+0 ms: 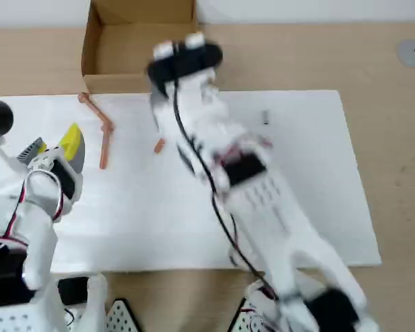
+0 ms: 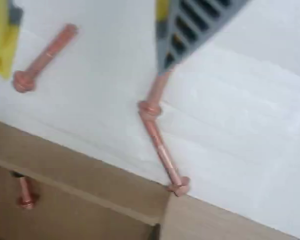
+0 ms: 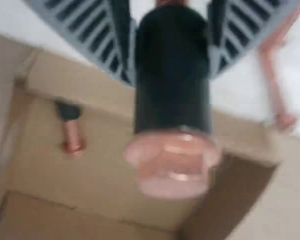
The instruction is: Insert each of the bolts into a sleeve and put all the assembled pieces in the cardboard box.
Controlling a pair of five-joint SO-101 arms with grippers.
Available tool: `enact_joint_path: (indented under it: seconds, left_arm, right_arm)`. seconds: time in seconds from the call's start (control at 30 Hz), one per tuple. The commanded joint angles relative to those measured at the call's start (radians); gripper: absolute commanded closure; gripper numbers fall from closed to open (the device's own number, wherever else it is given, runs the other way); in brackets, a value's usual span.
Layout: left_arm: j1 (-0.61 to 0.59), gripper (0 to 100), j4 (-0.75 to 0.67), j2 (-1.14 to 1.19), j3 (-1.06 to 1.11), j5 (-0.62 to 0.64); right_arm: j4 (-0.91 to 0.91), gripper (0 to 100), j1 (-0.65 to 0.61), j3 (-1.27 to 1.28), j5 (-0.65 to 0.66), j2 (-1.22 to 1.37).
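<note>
While the right claw (image 1: 183, 55) hangs at the 12 o'clock edge of the white mat (image 1: 297, 207), right by the front lip of the cardboard box (image 1: 117, 83), the step in hand looks to be the drop-off: its jaws are clamped on an assembled piece (image 3: 172, 115), a black sleeve with a copper bolt head poking out of its low end, pointing down over the box's near wall and open mouth. One finished piece (image 3: 70, 127), of the same black sleeve and copper head, lies on the box floor. The next move, I judge, calls for carrying the held piece a little further past the lip and then parting the jaws; let go too soon, it could strike the rim and roll back onto the mat. The left claw (image 1: 55, 149) sits at 9 o'clock on the mat, jaws apart with nothing between them. Bare copper bolts lie toward 11 o'clock: one bolt (image 1: 97, 113) and a second bolt (image 1: 105, 149) meeting end to end in a bent line, and a third bolt (image 1: 159, 145) nearer the centre, all slim with flanged heads and likely to roll
</note>
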Motion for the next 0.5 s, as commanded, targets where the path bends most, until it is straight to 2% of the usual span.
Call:
enact_joint_path:
  seconds: [0.0,0.3,0.47]
  left_arm:
    - [-0.014,80,-0.035,0.005,0.044,-0.028]
    - [-0.014,80,-0.037,0.008,0.091,-0.081]
    - [-0.025,80,-0.112,0.01,0.158,-0.081]
  right_arm:
    - [-0.02,98.9,0.065,-0.366,-0.003,0.271]
    - [-0.017,98.9,0.127,-0.981,-0.003,0.846]
    - [-0.018,98.9,0.159,-1.265,0.0,1.148]
